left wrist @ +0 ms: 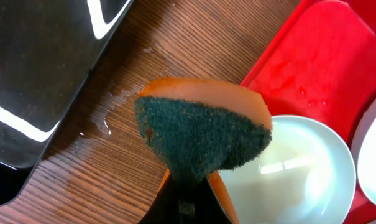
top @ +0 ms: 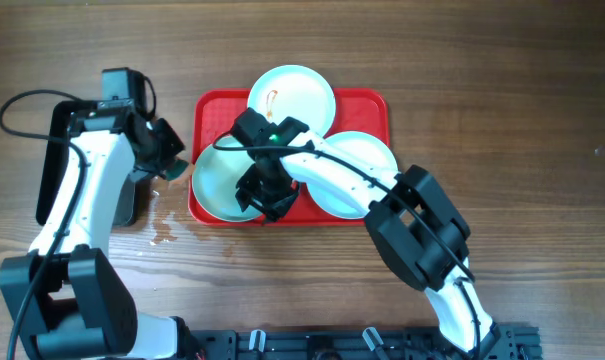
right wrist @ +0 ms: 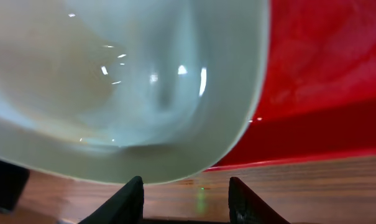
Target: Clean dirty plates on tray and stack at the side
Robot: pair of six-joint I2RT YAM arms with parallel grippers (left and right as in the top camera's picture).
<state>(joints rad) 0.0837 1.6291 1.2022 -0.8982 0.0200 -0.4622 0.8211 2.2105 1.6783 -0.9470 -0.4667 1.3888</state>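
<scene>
Three pale plates lie on the red tray (top: 367,100). The back plate (top: 294,95) carries an orange smear. The right plate (top: 367,165) is partly under my right arm. The left plate (top: 214,180) sits inside the tray's left front corner and looks clean in the left wrist view (left wrist: 293,174). My left gripper (top: 172,165) is shut on a green-and-orange sponge (left wrist: 200,130), held over the wet table just left of that plate. My right gripper (top: 267,197) stands open at this plate's front rim (right wrist: 125,81), its fingers (right wrist: 128,199) astride bare wood with nothing between them.
A black pan (left wrist: 38,74) sits at the left beside the left arm. Water drops (top: 162,230) lie on the wood between the pan and the tray. The tray's front rim (right wrist: 324,155) runs just beyond my right fingers.
</scene>
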